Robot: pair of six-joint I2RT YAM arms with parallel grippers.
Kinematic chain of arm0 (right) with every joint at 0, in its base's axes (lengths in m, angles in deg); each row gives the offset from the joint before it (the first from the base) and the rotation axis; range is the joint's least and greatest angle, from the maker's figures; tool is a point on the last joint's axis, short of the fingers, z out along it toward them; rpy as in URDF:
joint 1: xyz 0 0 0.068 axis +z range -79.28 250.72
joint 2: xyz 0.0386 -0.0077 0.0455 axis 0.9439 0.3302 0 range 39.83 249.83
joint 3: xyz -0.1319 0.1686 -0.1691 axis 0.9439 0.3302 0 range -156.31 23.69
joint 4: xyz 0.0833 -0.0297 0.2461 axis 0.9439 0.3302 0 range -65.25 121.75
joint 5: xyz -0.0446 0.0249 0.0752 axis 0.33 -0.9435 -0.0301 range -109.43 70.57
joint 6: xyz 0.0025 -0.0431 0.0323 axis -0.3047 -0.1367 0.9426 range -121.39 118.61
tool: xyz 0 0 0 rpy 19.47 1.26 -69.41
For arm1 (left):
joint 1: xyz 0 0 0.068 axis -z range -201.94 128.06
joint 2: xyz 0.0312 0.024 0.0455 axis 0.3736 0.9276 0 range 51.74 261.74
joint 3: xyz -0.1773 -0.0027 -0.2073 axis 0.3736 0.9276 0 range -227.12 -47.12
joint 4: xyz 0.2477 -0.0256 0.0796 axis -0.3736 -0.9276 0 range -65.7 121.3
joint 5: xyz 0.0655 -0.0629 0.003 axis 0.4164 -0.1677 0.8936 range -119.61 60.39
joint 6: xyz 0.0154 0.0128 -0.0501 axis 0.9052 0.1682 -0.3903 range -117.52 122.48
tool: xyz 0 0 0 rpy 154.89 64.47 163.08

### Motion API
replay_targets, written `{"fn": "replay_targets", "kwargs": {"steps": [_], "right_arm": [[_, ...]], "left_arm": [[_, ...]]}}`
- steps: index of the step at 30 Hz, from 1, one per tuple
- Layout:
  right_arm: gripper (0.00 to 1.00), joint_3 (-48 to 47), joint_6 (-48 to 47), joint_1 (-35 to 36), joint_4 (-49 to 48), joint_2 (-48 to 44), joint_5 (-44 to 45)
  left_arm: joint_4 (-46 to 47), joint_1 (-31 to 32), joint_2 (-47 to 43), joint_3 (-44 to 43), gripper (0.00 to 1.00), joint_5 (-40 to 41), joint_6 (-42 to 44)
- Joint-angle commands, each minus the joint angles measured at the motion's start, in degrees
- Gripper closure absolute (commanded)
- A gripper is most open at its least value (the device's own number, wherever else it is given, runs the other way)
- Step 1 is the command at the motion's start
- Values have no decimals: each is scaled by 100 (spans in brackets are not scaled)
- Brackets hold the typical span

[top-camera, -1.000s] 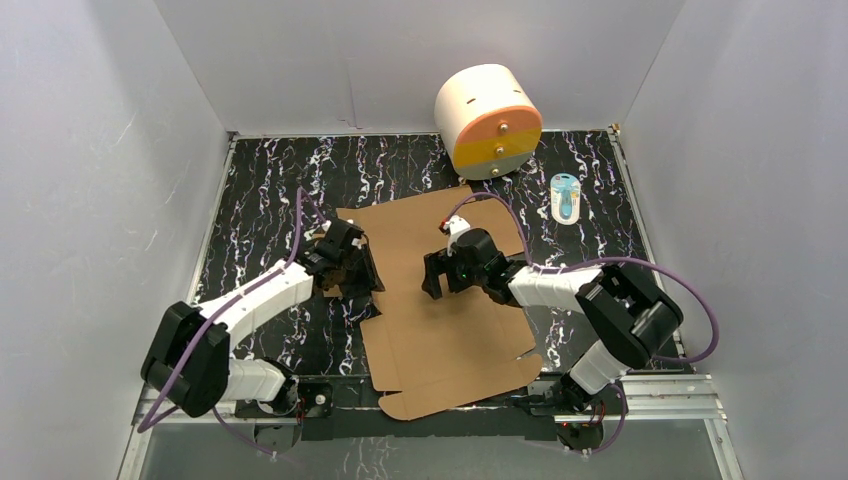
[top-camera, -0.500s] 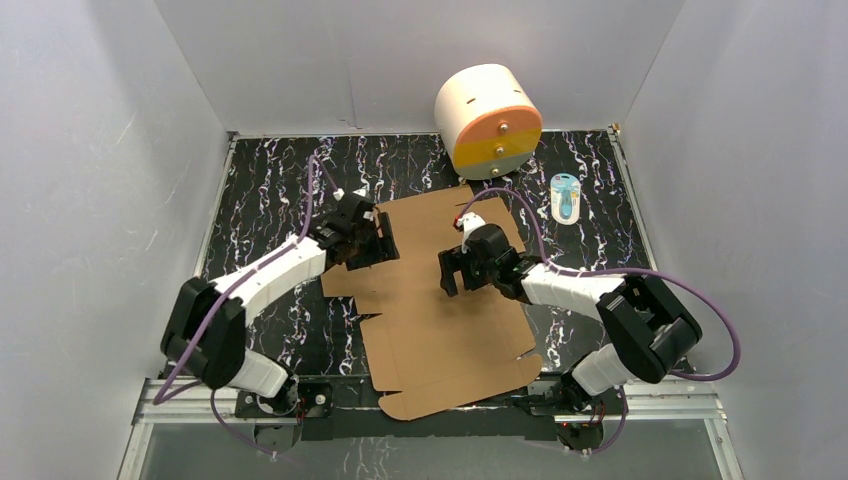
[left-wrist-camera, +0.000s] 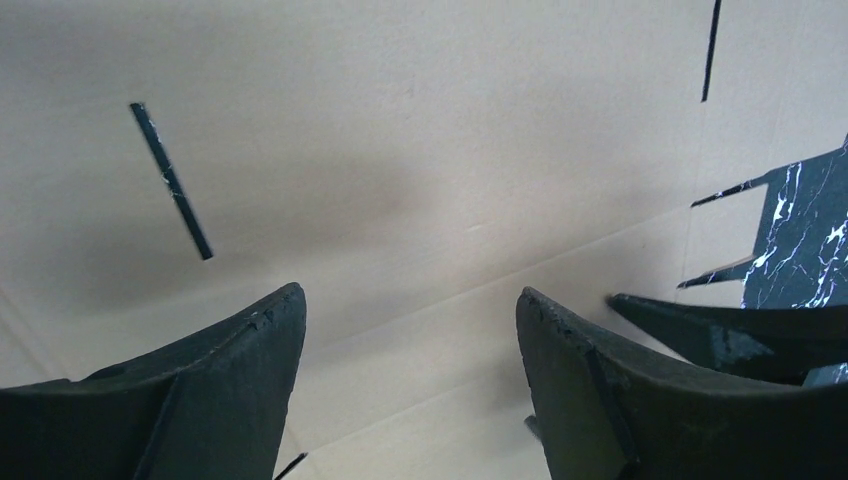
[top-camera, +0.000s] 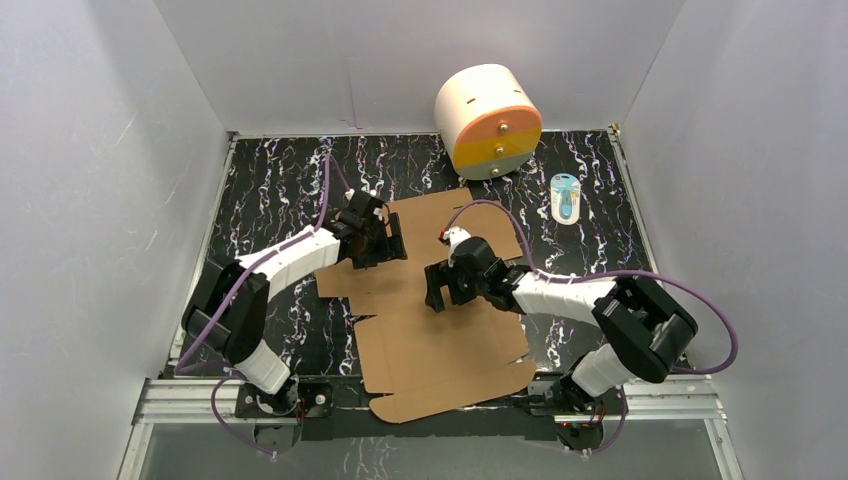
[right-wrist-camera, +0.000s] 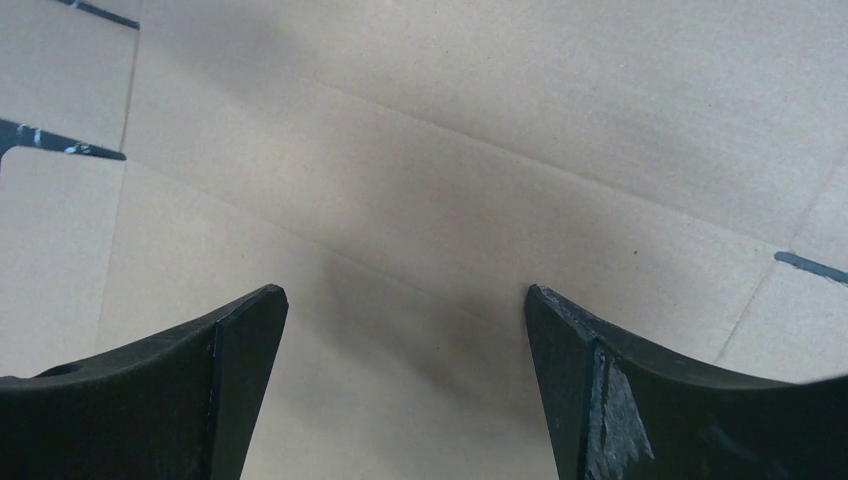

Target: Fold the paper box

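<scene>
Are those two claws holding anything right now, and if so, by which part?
Nothing is held. Both pairs of jaws stand open above the flat paper box, gripping no part of it.

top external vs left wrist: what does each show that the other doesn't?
Only top external: the paper box in full outline, a flat unfolded sheet; the right gripper over its middle; a white cylinder and a small flat pack with a blue tool in it at the far side.
Only left wrist: close detail of a slot and crease lines.
Both: the left gripper open over the cardboard, and the black marbled table.
</scene>
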Motion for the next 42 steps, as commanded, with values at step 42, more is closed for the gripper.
{"fn": "replay_targets", "kwargs": {"steps": [42], "right_arm": [[8, -2746, -257, -2799, -1729, 2373, -774]], "left_arm": [[209, -643, 1596, -1570, 22, -1006, 668]]}}
